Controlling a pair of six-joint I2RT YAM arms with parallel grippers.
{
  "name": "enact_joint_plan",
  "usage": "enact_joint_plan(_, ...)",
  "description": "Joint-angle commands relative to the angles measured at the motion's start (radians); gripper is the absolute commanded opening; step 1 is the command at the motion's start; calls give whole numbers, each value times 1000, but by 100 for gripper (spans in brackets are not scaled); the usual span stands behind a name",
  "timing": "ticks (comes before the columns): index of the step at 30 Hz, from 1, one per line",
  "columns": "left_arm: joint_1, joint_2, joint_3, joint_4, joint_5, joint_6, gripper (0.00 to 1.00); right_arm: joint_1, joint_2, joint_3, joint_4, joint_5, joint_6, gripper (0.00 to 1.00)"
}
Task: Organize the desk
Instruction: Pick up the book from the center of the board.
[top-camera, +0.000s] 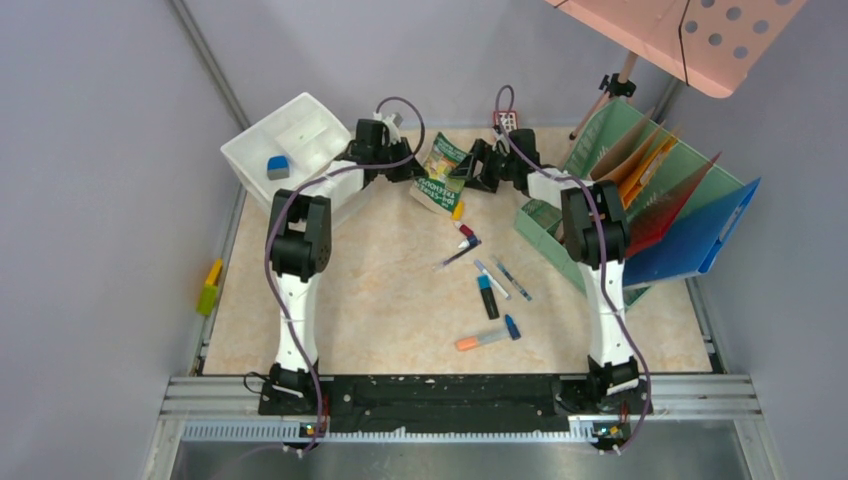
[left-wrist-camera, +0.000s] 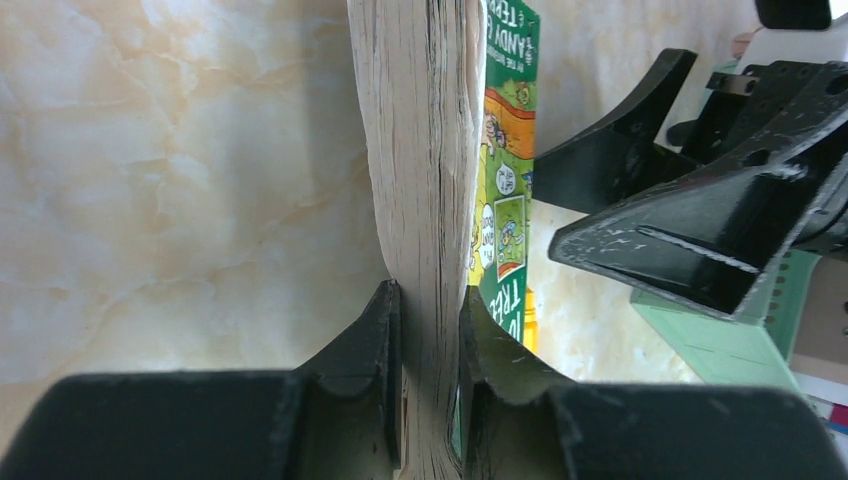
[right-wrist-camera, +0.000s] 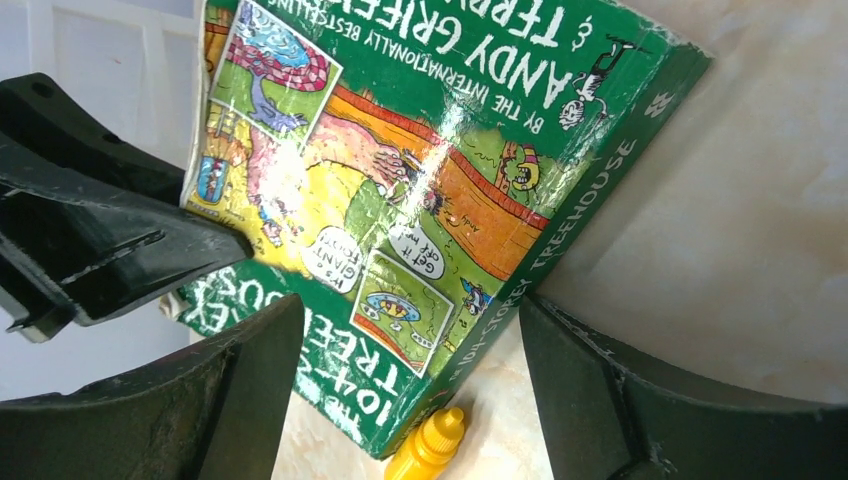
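Note:
On the beige marble desk (top-camera: 380, 300) a green paperback book (top-camera: 440, 170) stands tilted near the back. My left gripper (top-camera: 410, 170) is shut on the book's page edge (left-wrist-camera: 415, 150), both black fingers (left-wrist-camera: 375, 330) pressed against the paper. From the other side my right gripper (top-camera: 472, 175) faces the book's cover (right-wrist-camera: 420, 150). Its jaws (right-wrist-camera: 410, 320) stand open, wide of the lower spine corner, with gaps on both sides. A small yellow bottle (right-wrist-camera: 432, 448) lies just under that corner.
A white drawer tray (top-camera: 300, 130) with a blue eraser (top-camera: 278, 167) sits at the back left. A green file rack (top-camera: 650, 200) with coloured folders fills the right side. Several pens and markers (top-camera: 490, 297) lie mid-desk, one orange-blue (top-camera: 487, 338) nearer the front.

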Motion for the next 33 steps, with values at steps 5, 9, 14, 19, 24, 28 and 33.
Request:
enact_joint_plan(5, -7, -113, 73, 69, 92, -107, 0, 0, -13, -62, -107, 83, -51, 80)
enact_joint_plan(9, 7, -126, 81, 77, 103, -135, 0, -11, -11, -78, -92, 65, -30, 80)
enact_joint_plan(14, 17, -140, 79, 86, 113, -146, 0, -19, 1, -95, -52, 29, -1, 80)
enact_joint_plan(19, 19, -142, 63, 95, 129, -156, 0, -20, 24, -100, 35, -52, 64, 78)
enact_joint_plan(24, 19, -149, 29, 120, 153, -173, 0, -21, 57, -106, 239, -190, 211, 74)
enact_joint_plan(28, 19, -161, 6, 136, 162, -175, 0, -21, 65, -124, 455, -277, 363, 69)
enact_joint_plan(33, 19, -167, -3, 161, 184, -187, 0, -21, 42, -125, 555, -319, 426, 56)
